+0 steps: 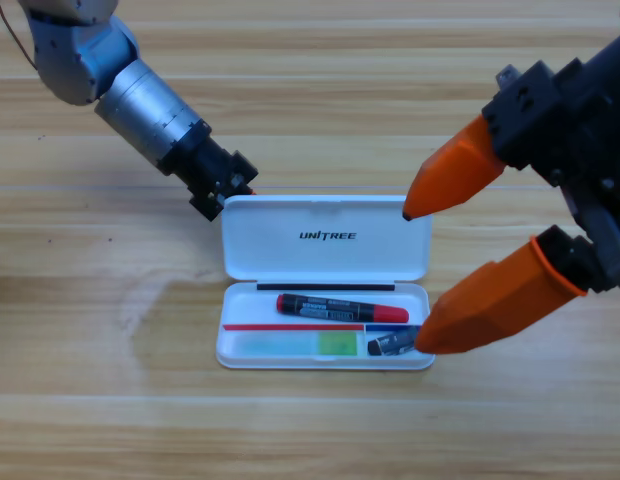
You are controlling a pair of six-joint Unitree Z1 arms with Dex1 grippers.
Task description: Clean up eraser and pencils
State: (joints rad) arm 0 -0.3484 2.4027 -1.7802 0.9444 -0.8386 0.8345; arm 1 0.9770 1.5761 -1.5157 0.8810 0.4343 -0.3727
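The white case lies open, its lid (326, 237) tilted up off the table. Its tray (223, 352) holds the black marker with red ends (342, 308) in the back row. In the front row lie the pale-green stick with its bright green end (295, 344) and the small black eraser (390, 343). My right gripper (414, 279) stands open at the case's right side, one jaw tip over the lid's right corner. The other tip is at the eraser's right end. My left gripper (235, 195) is pressed against the lid's back left corner, mostly hidden there.
The wooden table (100, 400) stretches around the case. The left arm's grey tube (140, 95) slants in from the upper left, and the right arm's black body (580, 110) fills the upper right.
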